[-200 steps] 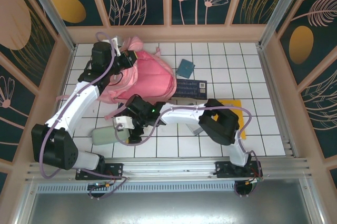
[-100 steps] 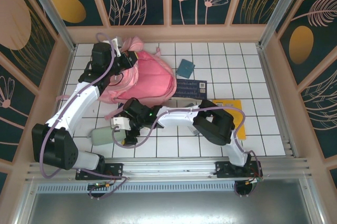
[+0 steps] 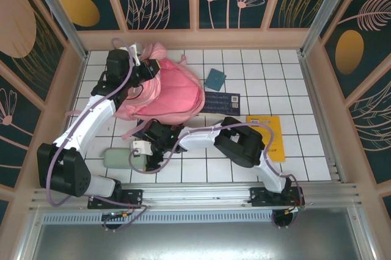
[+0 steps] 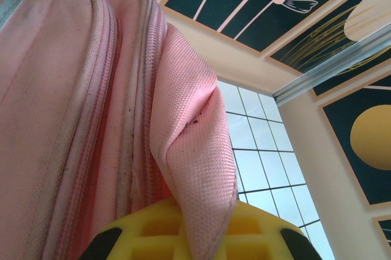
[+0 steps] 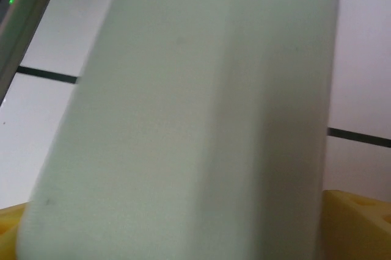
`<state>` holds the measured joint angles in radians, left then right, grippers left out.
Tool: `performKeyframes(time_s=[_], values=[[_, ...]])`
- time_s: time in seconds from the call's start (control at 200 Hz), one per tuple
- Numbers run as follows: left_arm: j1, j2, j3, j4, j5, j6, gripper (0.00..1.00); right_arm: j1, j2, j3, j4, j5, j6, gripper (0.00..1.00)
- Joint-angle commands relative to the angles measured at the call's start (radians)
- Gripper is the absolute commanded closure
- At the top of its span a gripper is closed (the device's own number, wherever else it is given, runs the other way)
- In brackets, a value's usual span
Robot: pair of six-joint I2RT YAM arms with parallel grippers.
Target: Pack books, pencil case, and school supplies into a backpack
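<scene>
We see a white tiled table (image 3: 305, 150) with dark grid lines, walled in on three sides. A pink backpack (image 3: 174, 95) lies on it toward the far left, its straps trailing over the tiles on its near side. Just right of the backpack lies a navy book (image 3: 221, 102), flat and touching the backpack's edge. Beyond that, still right of the backpack, a small teal book (image 3: 215, 79) lies tilted. Further right and nearer to us lies a yellow book (image 3: 275, 132). Near-left of the backpack lies a pale green pencil case (image 3: 117, 158).
</scene>
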<state>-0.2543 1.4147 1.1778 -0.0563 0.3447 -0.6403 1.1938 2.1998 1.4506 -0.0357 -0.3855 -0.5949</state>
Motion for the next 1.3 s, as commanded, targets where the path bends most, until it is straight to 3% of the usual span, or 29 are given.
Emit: performKeyframes(time_s=[0.0, 0.35, 0.415, 0.561, 0.771, 0.966, 1.111, 1.291], values=[[0.006, 0.005, 0.000, 0.087, 0.031, -0.015, 1.00, 0.013, 0.041, 0.025, 0.025, 0.022, 0.024, 0.02], [0.007, 0.004, -0.001, 0.085, 0.027, -0.012, 1.00, 0.023, 0.044, 0.016, 0.062, 0.002, 0.072, 0.09], [0.007, 0.003, -0.001, 0.084, 0.022, -0.010, 1.00, 0.023, 0.047, 0.019, 0.047, -0.013, 0.076, 0.14], [0.006, 0.004, 0.001, 0.079, 0.017, -0.007, 1.00, 0.017, 0.020, 0.032, -0.009, -0.030, 0.084, 0.36], [0.007, -0.002, 0.005, 0.069, 0.004, 0.000, 1.00, 0.016, -0.144, -0.086, 0.030, 0.014, 0.121, 0.37], [0.006, -0.033, 0.022, 0.035, -0.049, 0.040, 1.00, 0.018, -0.394, -0.262, 0.010, 0.167, 0.173, 0.38], [0.006, -0.056, 0.023, 0.035, -0.074, 0.038, 1.00, 0.017, -0.602, -0.394, -0.106, 0.376, 0.246, 0.38], [0.006, -0.067, 0.039, 0.009, -0.109, 0.049, 1.00, 0.017, -0.862, -0.520, -0.252, 0.541, 0.334, 0.38]])
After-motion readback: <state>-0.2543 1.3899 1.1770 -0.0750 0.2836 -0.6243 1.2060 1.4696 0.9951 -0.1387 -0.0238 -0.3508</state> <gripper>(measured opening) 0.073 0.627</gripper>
